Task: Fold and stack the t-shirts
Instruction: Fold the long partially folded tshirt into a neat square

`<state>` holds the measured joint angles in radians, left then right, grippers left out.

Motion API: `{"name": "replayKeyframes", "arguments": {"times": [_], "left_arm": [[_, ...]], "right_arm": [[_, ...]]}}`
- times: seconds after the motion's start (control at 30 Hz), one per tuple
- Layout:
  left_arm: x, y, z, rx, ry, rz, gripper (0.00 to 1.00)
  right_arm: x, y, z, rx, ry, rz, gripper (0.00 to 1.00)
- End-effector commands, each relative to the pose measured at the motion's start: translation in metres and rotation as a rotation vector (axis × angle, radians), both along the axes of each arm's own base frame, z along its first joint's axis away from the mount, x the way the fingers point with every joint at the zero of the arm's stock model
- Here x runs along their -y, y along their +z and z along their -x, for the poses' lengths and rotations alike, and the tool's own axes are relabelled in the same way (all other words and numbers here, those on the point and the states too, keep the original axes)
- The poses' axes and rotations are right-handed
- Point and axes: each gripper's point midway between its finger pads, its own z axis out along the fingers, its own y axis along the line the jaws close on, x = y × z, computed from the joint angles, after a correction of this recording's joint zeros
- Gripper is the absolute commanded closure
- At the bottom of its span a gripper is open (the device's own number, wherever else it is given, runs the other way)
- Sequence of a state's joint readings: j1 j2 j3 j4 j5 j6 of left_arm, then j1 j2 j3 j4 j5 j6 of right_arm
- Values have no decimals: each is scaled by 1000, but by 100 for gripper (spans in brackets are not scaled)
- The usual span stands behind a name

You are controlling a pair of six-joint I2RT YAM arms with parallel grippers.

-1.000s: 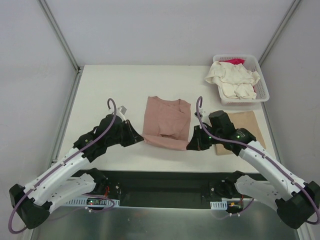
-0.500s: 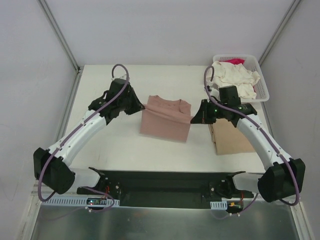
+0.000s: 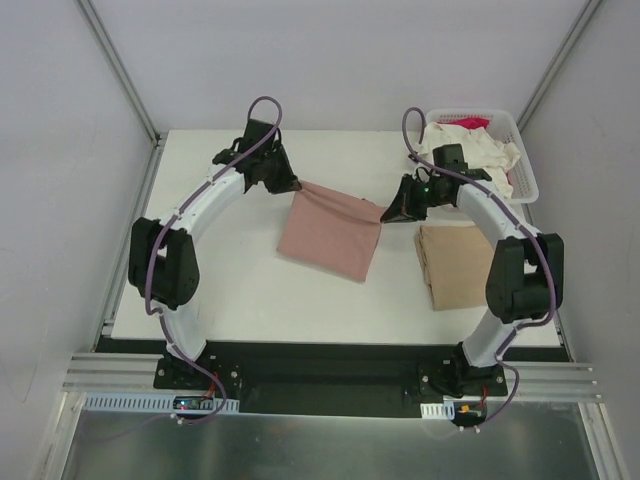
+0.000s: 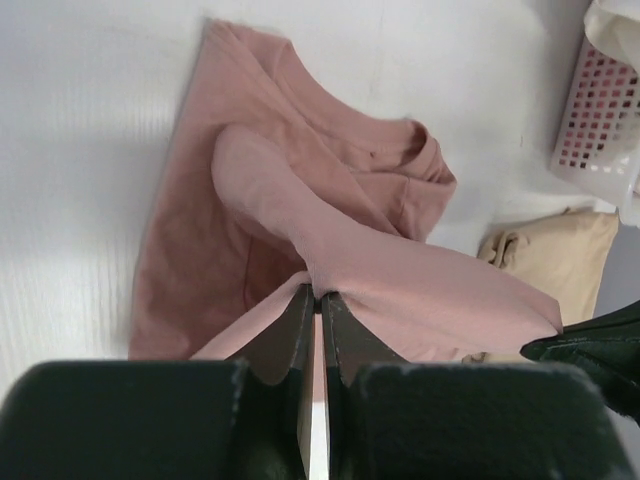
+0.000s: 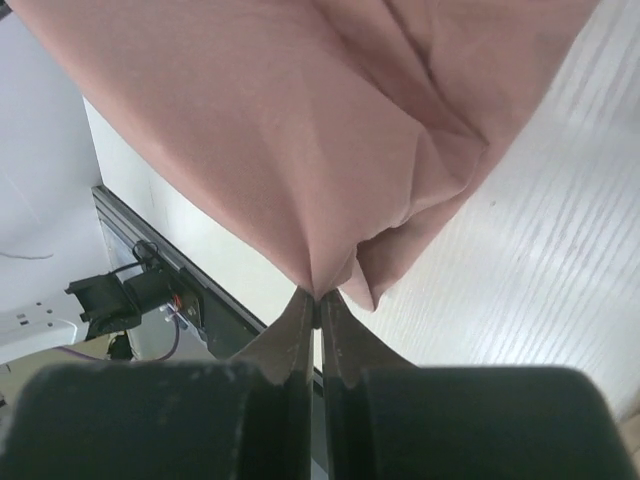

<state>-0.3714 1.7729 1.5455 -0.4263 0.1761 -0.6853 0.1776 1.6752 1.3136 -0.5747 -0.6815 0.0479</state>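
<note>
The dusty-pink t-shirt (image 3: 333, 232) lies mid-table, its near part folded over towards the far edge. My left gripper (image 3: 296, 186) is shut on the folded edge's left corner; in the left wrist view (image 4: 318, 295) the cloth runs from the tips. My right gripper (image 3: 386, 214) is shut on the right corner, also seen in the right wrist view (image 5: 318, 297). The pink cloth (image 5: 300, 120) hangs from it above the table. A folded tan t-shirt (image 3: 463, 262) lies to the right. Cream (image 3: 470, 155) and magenta (image 3: 470, 122) tees are in the basket.
The white slatted basket (image 3: 525, 172) stands at the far right corner. The table's near edge and black rail (image 3: 320, 365) run along the front. Enclosure walls and metal posts (image 3: 120, 70) close in both sides.
Both grippers have carried the pink shirt's near edge from the front of the table up and back over the shirt, folding it towards the far side. Both arms are now reaching forward over the table, elbows bent.
</note>
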Motion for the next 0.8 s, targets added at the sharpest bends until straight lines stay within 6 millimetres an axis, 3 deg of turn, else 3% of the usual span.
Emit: {"name": "replayKeyframes", "arguments": {"times": [0.0,0.07,0.17,0.23,0.3,0.43,0.47,0.5,0.53,0.57,0.6,0.63,0.67,0.7,0.73,0.77], "left_arm": [[-5,-5,-39,32,1,-6,100],[-3,-7,-51,33,-7,6,100],[-3,-34,-68,-10,3,-1,100],[-1,-36,-77,-9,-3,12,100],[2,-51,-82,-39,-17,22,96],[8,-64,-88,-59,-39,35,92],[8,-66,-88,-62,-42,35,89],[9,-69,-90,-65,-46,36,75],[10,-69,-90,-66,-53,42,71],[11,-69,-90,-65,-63,48,63],[14,-64,-89,-60,-77,60,48],[20,-59,-85,-61,-112,89,39],[21,-48,-83,-43,-122,99,29],[21,-45,-81,-40,-122,100,6],[19,-41,-79,-35,-118,99,1],[18,-23,-76,-6,-118,105,1]], "right_arm": [[8,2,-39,9,-43,-11,95],[9,-9,-53,-16,-60,-6,94],[12,-24,-72,-41,-84,13,90],[15,-39,-81,-70,-104,36,89],[20,-43,-92,-60,-131,75,88],[20,-58,-101,-87,-141,90,82],[21,-60,-103,-89,-145,93,75],[21,-63,-104,-96,-147,95,69],[21,-63,-104,-102,-149,98,61],[21,-63,-104,-101,-153,105,39],[20,-55,-106,-83,-145,100,25],[18,-51,-103,-78,-133,98,4],[13,-44,-101,-54,-105,89,3],[9,-28,-98,-14,-88,82,3],[6,-20,-94,4,-73,81,3],[-3,-13,-88,32,-34,75,3]]}}
